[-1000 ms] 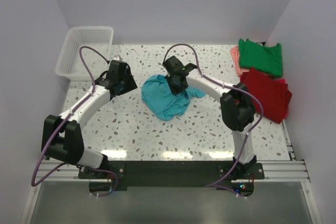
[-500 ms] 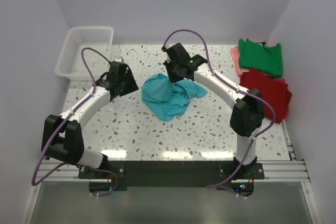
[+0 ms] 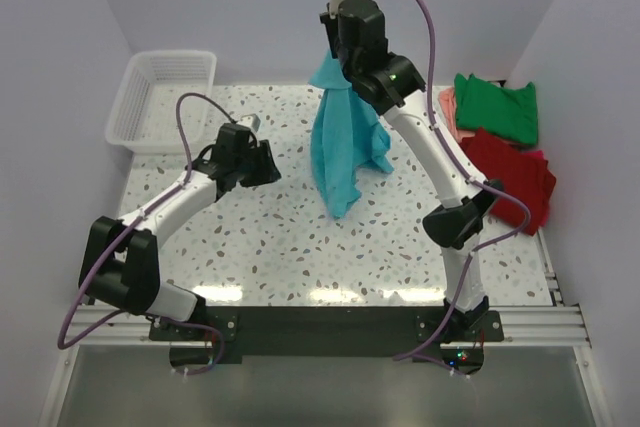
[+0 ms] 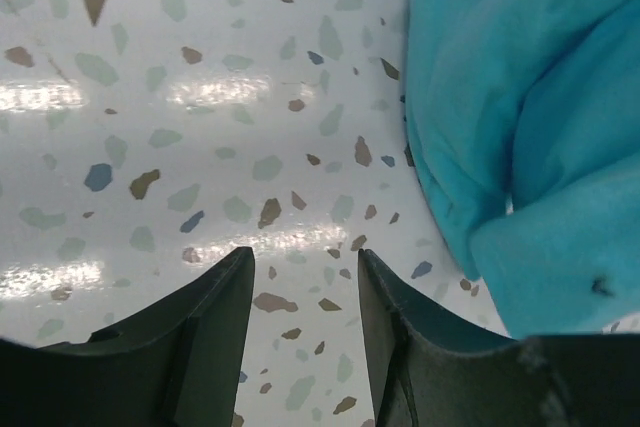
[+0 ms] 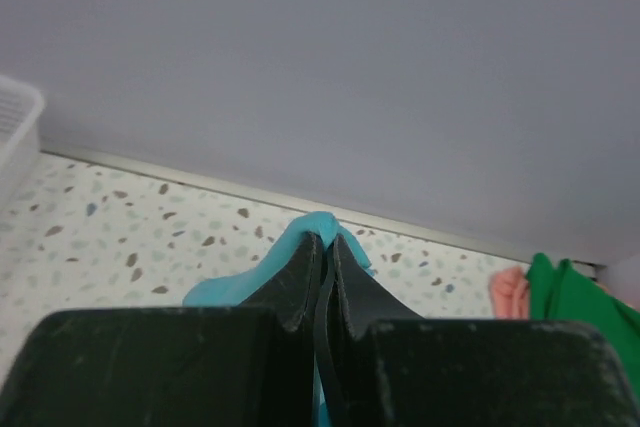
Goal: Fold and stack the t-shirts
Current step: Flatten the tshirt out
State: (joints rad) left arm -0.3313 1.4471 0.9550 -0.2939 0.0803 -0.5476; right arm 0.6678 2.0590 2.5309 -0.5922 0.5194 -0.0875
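My right claw (image 3: 334, 55) is pinched shut on the turquoise t-shirt (image 3: 345, 147) and holds it high above the desk (image 3: 280, 237) so that, I judge, the cloth hangs open. The left claw (image 4: 305, 267) is spread and empty, low beside the hanging cloth, placed to take a corner. The red t-shirt (image 3: 515, 177) and green t-shirt (image 3: 500, 107) wait at the right edge
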